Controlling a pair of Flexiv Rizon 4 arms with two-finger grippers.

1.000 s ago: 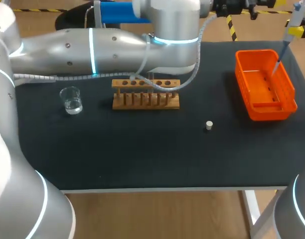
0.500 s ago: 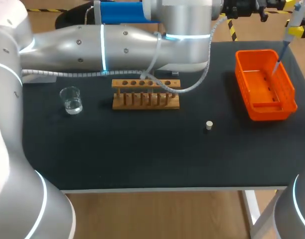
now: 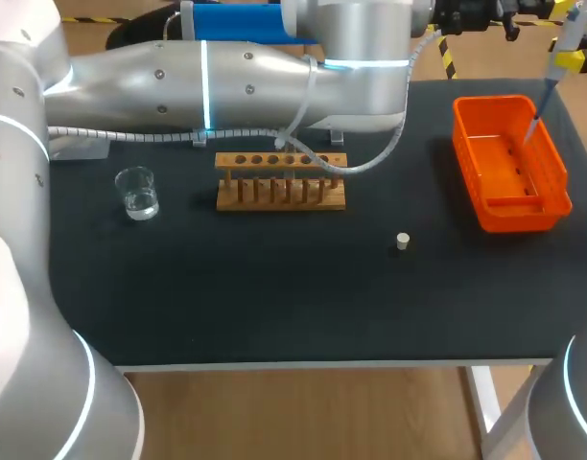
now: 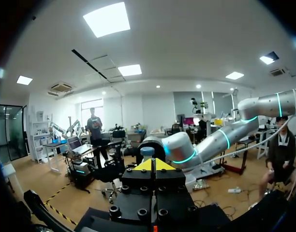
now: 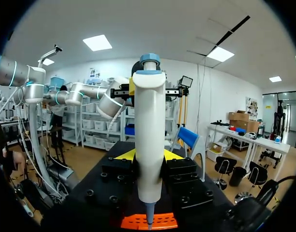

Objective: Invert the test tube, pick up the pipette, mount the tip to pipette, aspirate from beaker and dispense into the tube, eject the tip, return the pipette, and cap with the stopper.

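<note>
My right gripper (image 5: 148, 158) is shut on the white pipette (image 5: 149, 130), holding it upright by the body. In the head view the pipette (image 3: 560, 50) hangs at the far right, its thin lower end over the orange bin (image 3: 562, 187). My left gripper (image 4: 151, 165) is shut and empty, its yellow tips pressed together and level with the pipette's blue-grey top button (image 4: 147, 152). The wooden tube rack (image 3: 280, 180) stands mid-table, the beaker (image 3: 137, 193) with clear liquid to its left. The small white stopper (image 3: 402, 241) lies on the mat. I cannot make out the test tube.
My left arm (image 3: 226, 81) stretches across the back of the table from the left, and its cable (image 3: 370, 158) droops over the rack's rear right. The black mat (image 3: 274, 297) covers the table to its front edge.
My left arm has shifted to the right along the back of the table. The pipette and my right gripper have stayed where they were.
</note>
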